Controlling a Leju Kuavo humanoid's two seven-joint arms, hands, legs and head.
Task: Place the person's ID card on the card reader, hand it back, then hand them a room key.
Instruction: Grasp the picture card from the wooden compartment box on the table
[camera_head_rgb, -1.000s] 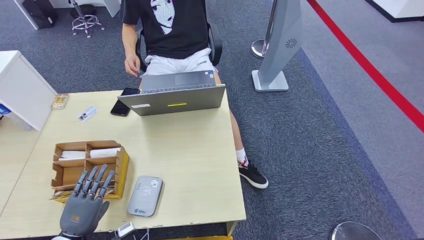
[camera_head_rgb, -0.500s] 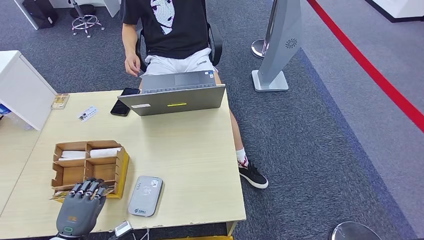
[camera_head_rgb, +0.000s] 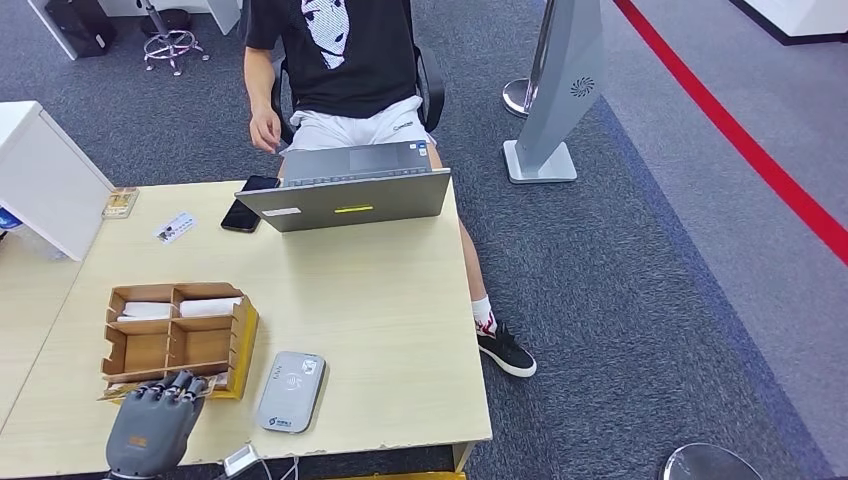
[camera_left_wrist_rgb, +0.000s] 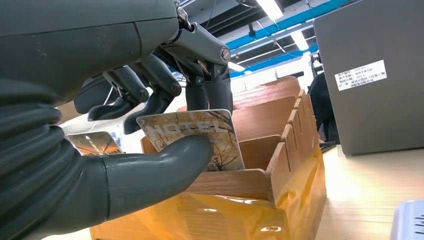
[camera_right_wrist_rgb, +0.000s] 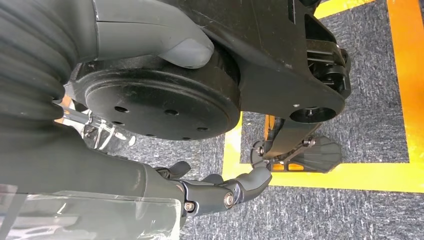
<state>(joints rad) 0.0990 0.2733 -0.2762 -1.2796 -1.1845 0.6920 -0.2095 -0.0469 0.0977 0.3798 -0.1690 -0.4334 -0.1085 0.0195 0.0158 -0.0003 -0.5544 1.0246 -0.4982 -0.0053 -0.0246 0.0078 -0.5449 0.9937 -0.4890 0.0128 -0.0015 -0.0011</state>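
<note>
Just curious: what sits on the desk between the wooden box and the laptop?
Nothing: in the head view, bare desk runs from the wooden box to the laptop.

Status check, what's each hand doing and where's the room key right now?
Left hand pinches a tan printed room key card at the near edge of the wooden divided card box. Right hand hangs empty over carpet. Nothing blocking.

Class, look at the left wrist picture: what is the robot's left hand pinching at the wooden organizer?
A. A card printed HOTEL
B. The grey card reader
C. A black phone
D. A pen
A: in the left wrist view the left hand pinches the HOTEL card between thumb and fingers, just above the wooden organizer.
</note>
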